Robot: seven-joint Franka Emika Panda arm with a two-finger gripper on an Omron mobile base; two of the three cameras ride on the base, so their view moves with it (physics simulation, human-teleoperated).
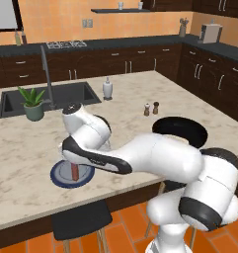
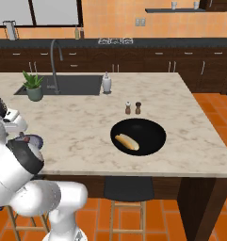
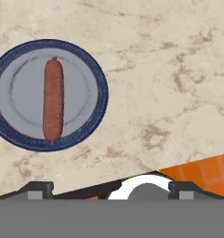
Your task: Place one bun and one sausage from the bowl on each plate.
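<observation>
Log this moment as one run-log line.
fingers: open, empty | reddish-brown sausage: lying on dark blue-rimmed grey plate | golden bun: in wide black bowl

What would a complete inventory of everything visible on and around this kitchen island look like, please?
plate: one, dark blue rim with grey centre, near the island's front edge under the arm
sausage: one, reddish-brown, lying on the plate
bowl: one, black, on the island's right part
bun: one, golden-yellow, inside the bowl
salt and pepper shakers: two, small and brown, just behind the bowl
soap dispenser: one, white, beside the sink
sink: one, dark, set into the counter, with a dark faucet
potted plant: one, green, by the sink's left end
stools: two, dark seats, under the island's front
gripper: one, dark fingertips open, above the counter beside the plate
</observation>
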